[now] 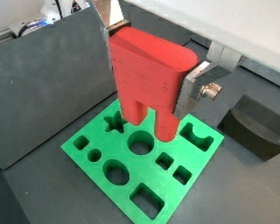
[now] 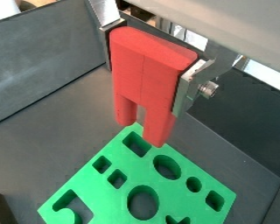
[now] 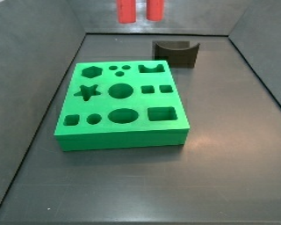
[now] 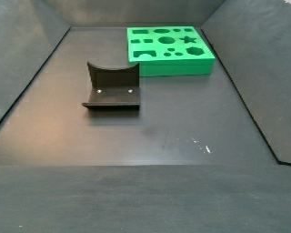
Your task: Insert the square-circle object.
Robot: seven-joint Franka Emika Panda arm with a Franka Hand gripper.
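Observation:
My gripper (image 1: 149,74) is shut on a red two-pronged piece (image 1: 145,70), square at one top corner and rounded at the other: the square-circle object. Silver fingers (image 1: 196,86) clamp its flanks, prongs pointing down. It also shows in a wrist view (image 2: 147,74), held by the gripper (image 2: 149,74). It hangs well above the green board (image 1: 108,149) with shaped holes (image 2: 90,188). In a side view only the two red prong tips (image 3: 140,9) show, at the top edge behind the board (image 3: 119,139). The gripper is out of view in a side view with the board (image 4: 173,66).
A dark fixture with a curved scoop stands on the floor beside the board (image 3: 175,53), (image 4: 112,86), (image 1: 262,127). Dark sloping walls enclose the floor (image 3: 38,105), (image 4: 26,82).

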